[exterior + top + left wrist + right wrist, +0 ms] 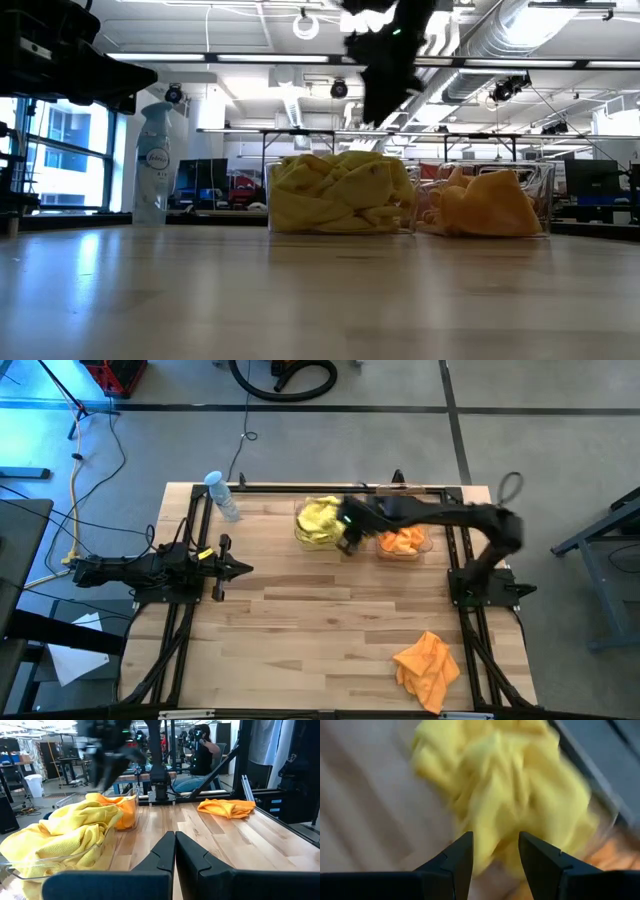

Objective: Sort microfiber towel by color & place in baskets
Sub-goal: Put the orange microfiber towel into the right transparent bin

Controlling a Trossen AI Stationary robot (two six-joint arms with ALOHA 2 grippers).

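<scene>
Bright yellow towels (320, 520) fill the left clear basket (340, 195). Orange towels (403, 542) lie in the right basket (490, 200) next to it, at the table's far side. One more orange towel (428, 665) lies rumpled on the table by the near right corner. My right gripper (350, 543) hangs open in the air over the near right edge of the yellow basket; its wrist view shows the yellow cloth (510, 785) below its parted fingers (495, 837). It holds nothing. My left gripper (240, 568) waits shut at the table's left side (175, 836).
A clear spray bottle with a pale blue cap (222, 495) stands at the far left corner of the table (300, 630). Dark frame rails run along the table's left, right and far edges. Bare wood lies between the baskets and the loose orange towel.
</scene>
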